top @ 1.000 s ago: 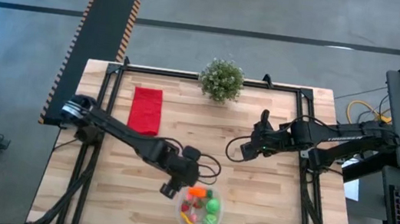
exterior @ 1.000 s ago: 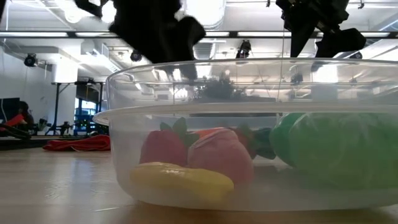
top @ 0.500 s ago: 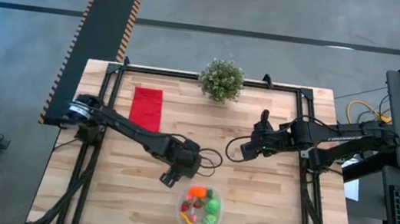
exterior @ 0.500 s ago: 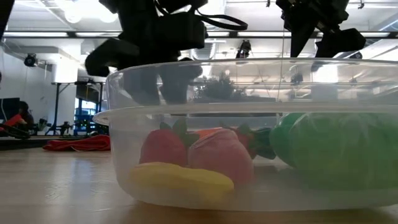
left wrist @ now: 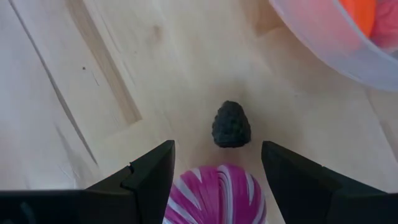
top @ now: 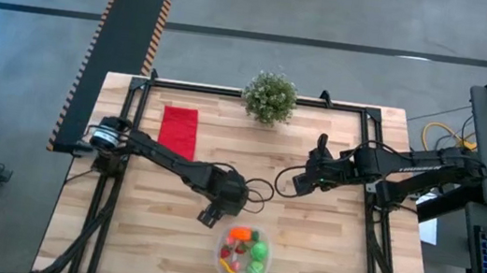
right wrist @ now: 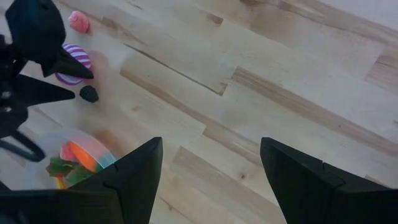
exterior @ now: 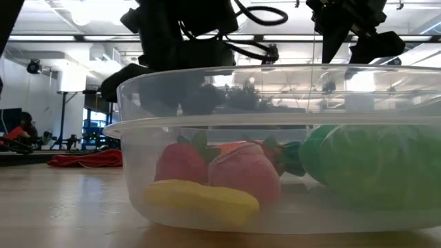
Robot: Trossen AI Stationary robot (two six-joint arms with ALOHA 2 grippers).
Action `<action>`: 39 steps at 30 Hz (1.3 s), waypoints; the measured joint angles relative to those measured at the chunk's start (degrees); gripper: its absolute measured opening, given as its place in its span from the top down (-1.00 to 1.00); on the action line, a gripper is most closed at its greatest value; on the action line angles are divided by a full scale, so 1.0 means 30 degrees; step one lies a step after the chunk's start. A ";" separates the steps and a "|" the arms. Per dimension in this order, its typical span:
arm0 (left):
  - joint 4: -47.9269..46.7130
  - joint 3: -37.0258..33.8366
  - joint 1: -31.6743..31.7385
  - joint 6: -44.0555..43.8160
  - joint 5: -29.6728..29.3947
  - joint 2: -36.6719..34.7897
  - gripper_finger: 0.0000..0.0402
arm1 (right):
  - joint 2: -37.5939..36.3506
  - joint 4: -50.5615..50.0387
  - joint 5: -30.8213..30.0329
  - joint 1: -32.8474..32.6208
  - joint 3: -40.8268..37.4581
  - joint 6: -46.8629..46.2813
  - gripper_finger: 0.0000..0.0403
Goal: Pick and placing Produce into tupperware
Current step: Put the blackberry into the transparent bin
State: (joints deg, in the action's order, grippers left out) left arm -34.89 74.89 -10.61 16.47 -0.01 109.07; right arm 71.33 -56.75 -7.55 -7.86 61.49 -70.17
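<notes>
Left claw (top: 210,215) nearer to tupperware (top: 244,254).

Robotics lab: concrete floor (top: 353,19), framed wooden table (top: 323,251), ceiling lights (exterior: 227,10).

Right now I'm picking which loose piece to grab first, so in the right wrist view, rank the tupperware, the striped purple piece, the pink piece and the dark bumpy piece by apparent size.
1. tupperware, though partly hidden
2. striped purple piece, partly behind the left gripper
3. pink piece
4. dark bumpy piece, close to the pink one, so unsure
</notes>
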 joint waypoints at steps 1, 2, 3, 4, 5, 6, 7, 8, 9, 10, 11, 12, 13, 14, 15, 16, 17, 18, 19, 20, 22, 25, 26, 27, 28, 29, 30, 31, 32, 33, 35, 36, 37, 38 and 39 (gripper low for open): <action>0.0024 0.0000 0.0003 -0.0183 0.0064 0.0077 -0.13 | 0.0000 0.0000 0.0004 0.0000 0.0000 0.0044 -0.30; 0.0033 0.0000 0.0006 -0.0386 0.0076 0.0131 -0.13 | 0.0000 0.0001 0.0000 0.0000 0.0000 0.0058 -0.30; 0.0004 -0.0003 0.0006 -0.0566 0.0082 0.0178 -0.13 | 0.0000 0.0000 0.0006 0.0000 0.0000 0.0066 -0.30; 0.0011 -0.0015 0.0006 -0.0778 0.0099 0.0255 -0.13 | 0.0000 0.0000 0.0007 0.0000 0.0000 0.0066 -0.30; 0.0067 -0.0015 0.0005 -0.0863 0.0123 0.0281 -0.13 | 0.0000 0.0000 0.0000 0.0000 0.0000 0.0109 -0.30; 0.0131 -0.0015 0.0005 -0.0873 0.0123 0.0294 -0.13 | 0.0000 0.0000 0.0000 0.0000 0.0000 0.0132 -0.30; 0.0149 -0.0015 -0.0002 -0.0873 0.0119 0.0294 -0.13 | 0.0000 -0.0004 0.0007 0.0000 0.0000 0.0178 -0.30; 0.0302 -0.0015 -0.0002 -0.0880 0.0123 0.0294 -0.13 | 0.0000 -0.0004 0.0000 0.0000 0.0000 0.0204 -0.30; 0.0561 -0.0015 -0.0002 -0.0880 0.0122 0.0294 -0.13 | 0.0000 0.0000 0.0002 0.0000 0.0000 0.0260 -0.30; 0.0705 -0.0015 -0.0002 -0.0880 0.0129 0.0294 -0.13 | 0.0000 -0.0007 0.0007 0.0000 0.0000 0.0256 -0.30; 0.0721 -0.0015 -0.0002 -0.0880 0.0138 0.0294 -0.12 | 0.0000 -0.0007 0.0000 0.0000 0.0000 0.0262 -0.30; 0.0771 -0.0015 -0.0002 -0.0888 0.0203 0.0294 -0.11 | 0.0000 -0.0007 0.0000 0.0000 0.0000 0.0269 -0.30; 0.0922 -0.0015 -0.0002 -0.0886 0.0329 0.0294 -0.09 | 0.0000 -0.0007 0.0001 0.0000 0.0000 0.0302 -0.30; 0.1042 -0.0015 -0.0002 -0.0895 0.0461 0.0294 -0.06 | 0.0000 -0.0012 0.0007 0.0000 0.0000 0.0321 -0.30; 0.1038 -0.0015 -0.0002 -0.0895 0.0532 0.0294 -0.02 | 0.0000 -0.0015 0.0007 0.0000 0.0000 0.0325 -0.30; 0.0991 -0.0016 -0.0002 -0.0895 0.0542 0.0294 0.02 | 0.0000 -0.0015 0.0007 0.0000 0.0000 0.0328 -0.30; 0.0992 -0.0024 -0.0002 -0.0895 0.0553 0.0294 0.06 | 0.0000 -0.0017 0.0007 0.0000 0.0000 0.0329 -0.30; 0.0991 -0.0044 -0.0002 -0.0895 0.0553 0.0294 0.10 | 0.0000 -0.0022 0.0007 0.0000 0.0000 0.0347 -0.30; 0.0977 -0.0058 -0.0002 -0.0902 0.0553 0.0294 0.15 | 0.0000 -0.0022 0.0007 0.0000 0.0000 0.0357 -0.30; 0.0988 -0.0058 -0.0002 -0.0908 0.0560 0.0294 0.18 | 0.0000 -0.0022 0.0007 0.0000 0.0000 0.0358 -0.30; 0.0984 -0.0058 -0.0002 -0.0952 0.0568 0.0294 0.24 | 0.0000 -0.0029 0.0007 0.0000 0.0000 0.0386 -0.30; 0.0984 -0.0081 0.0020 -0.1378 0.0635 0.0295 0.26 | 0.0000 -0.0029 0.0007 0.0000 0.0000 0.0394 -0.30; 0.0991 -0.0087 0.0020 -0.1390 0.0684 0.0374 0.26 | 0.0000 -0.0029 0.0007 0.0000 0.0000 0.0394 -0.30; 0.0998 -0.0087 0.0020 -0.1387 0.0749 0.0461 0.26 | 0.0000 -0.0029 0.0007 0.0000 0.0000 0.0394 -0.30; 0.0964 -0.0087 0.0020 -0.1394 0.0817 0.0589 0.26 | 0.0000 -0.0029 0.0007 0.0000 0.0000 0.0394 -0.30; 0.0947 -0.0087 0.0020 -0.1398 0.0907 0.0765 0.26 | 0.0000 -0.0036 0.0007 0.0000 0.0000 0.0394 -0.30; 0.0947 -0.0087 0.0020 -0.1405 0.1000 0.0943 0.26 | 0.0000 -0.0036 0.0007 0.0000 0.0000 0.0394 -0.30; 0.0952 -0.0087 0.0020 -0.1430 0.1049 0.1110 0.26 | 0.0000 -0.0036 0.0007 0.0000 0.0000 0.0395 -0.30; 0.0938 -0.0080 0.0000 -0.1443 0.1054 0.1190 0.26 | 0.0000 -0.0044 0.0007 0.0000 0.0000 0.0396 -0.30; 0.0928 -0.0067 -0.0022 -0.1498 0.1099 0.1254 0.26 | 0.0000 -0.0051 0.0007 0.0000 0.0000 0.0394 -0.30; 0.0920 -0.0028 -0.0056 -0.1874 0.1038 0.1292 0.26 | 0.0000 -0.0062 0.0024 0.0000 0.0000 0.0400 -0.30; 0.0885 0.0023 -0.0060 -0.1957 0.1024 0.1292 0.26 | 0.0000 -0.0087 0.0022 0.0000 0.0000 0.0398 -0.30; 0.0872 0.0044 -0.0053 -0.2003 0.1024 0.1249 0.26 | 0.0000 -0.0095 0.0027 0.0000 0.0000 0.0403 -0.30; 0.0925 0.0044 -0.0053 -0.2019 0.1019 0.1192 0.26 | 0.0000 -0.0095 0.0022 0.0000 0.0000 0.0417 -0.30; 0.1142 0.0056 -0.0053 -0.2026 0.1005 0.1167 0.27 | 0.0000 -0.0102 0.0021 0.0000 0.0000 0.0434 -0.30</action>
State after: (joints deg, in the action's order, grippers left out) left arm -31.47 75.06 -10.76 10.39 3.01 112.57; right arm 71.33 -57.06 -7.49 -7.86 61.49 -68.87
